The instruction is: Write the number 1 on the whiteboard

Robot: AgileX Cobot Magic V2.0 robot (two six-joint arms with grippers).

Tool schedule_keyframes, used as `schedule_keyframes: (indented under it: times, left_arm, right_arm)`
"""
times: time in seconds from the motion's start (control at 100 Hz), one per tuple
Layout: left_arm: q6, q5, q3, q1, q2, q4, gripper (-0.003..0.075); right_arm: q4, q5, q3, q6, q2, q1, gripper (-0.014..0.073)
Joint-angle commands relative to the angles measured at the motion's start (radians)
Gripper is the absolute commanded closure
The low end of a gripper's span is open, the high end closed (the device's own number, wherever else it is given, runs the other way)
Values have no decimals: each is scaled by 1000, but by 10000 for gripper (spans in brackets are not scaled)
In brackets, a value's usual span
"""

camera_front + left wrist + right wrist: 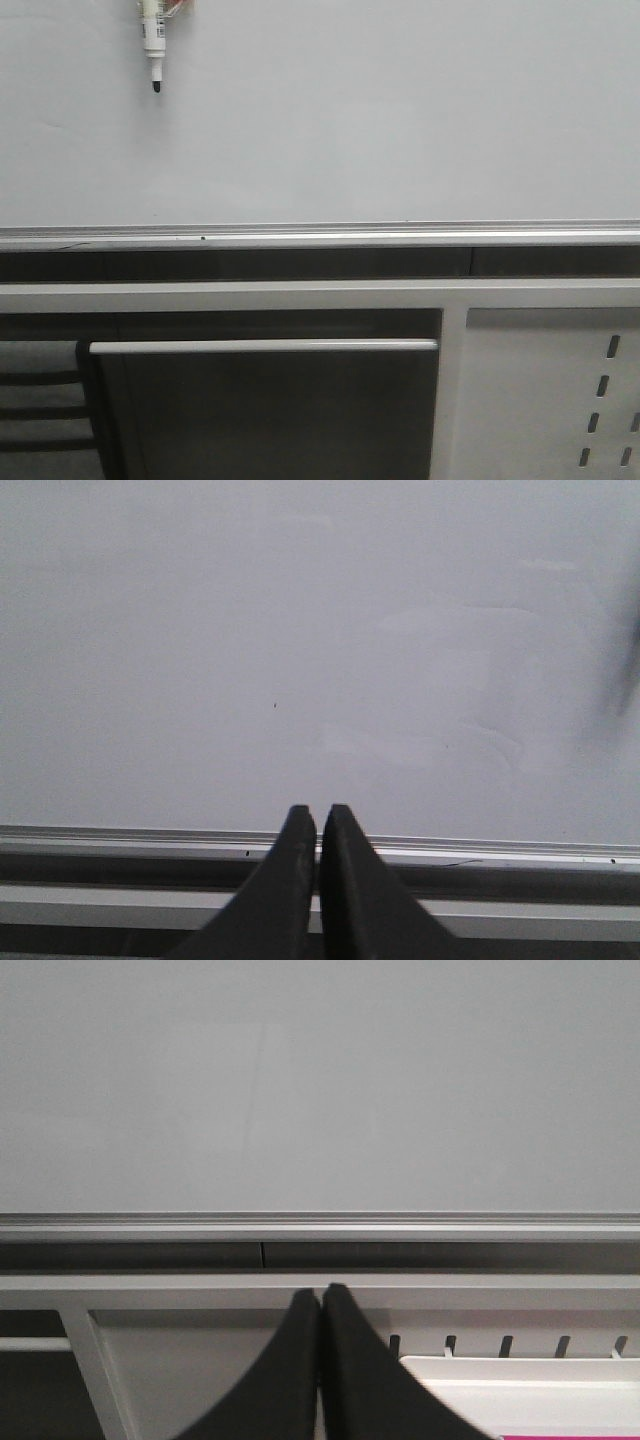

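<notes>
the whiteboard (380, 110) fills the upper part of every view, pale and bare, with no number 1 stroke to be seen on it. its silver rail (320, 236) runs level along the lower edge, just ahead of both pairs of jaws.

a marker pen (154, 45) hangs at the top of the front view with its long axis near-vertical and its black tip pointing down, close to or on the board surface; contact cannot be told. something reddish shows at its upper end, too cropped to name.

the left gripper (318, 815) has its fingers pressed together, holding nothing, tips just above the rail. the right gripper (321, 1295) is likewise closed and empty, its tips below the rail, over a white frame. a perforated panel (560, 400) sits beneath the right jaws, and a white tray (520, 1395) lies beside them.
</notes>
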Motion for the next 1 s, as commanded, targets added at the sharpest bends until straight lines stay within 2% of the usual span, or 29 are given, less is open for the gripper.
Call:
schedule_keyframes:
  times: [0.0, 0.22, 0.53, 0.6, 0.73, 0.88, 0.99]
  left_arm:
    - [-10, -71, 40, -2, -23, -40, 741]
    - [-10, -71, 40, -2, -23, -272, 741]
    - [-10, -76, 31, -2, -23, -599, 741]
    - [-10, -53, 10, -2, -23, -613, 741]
    - [26, 39, -73, -2, 8, -547, 741]
    - [112, 181, -225, -2, 158, -491, 741]
    - [238, 308, -359, -2, 318, -489, 741]
  right_arm:
    - [33, -109, 27, -2, -17, -8, 637]
    - [266, -134, 27, -2, -17, -8, 637]
    - [685, -169, 23, -2, -17, -8, 637]
    - [690, -129, 3, -2, -16, -8, 637]
    - [674, 9, -69, -2, 19, -8, 637]
    - [584, 142, -206, -6, 176, -8, 637]
    - [579, 242, -326, -120, 328, -8, 637]
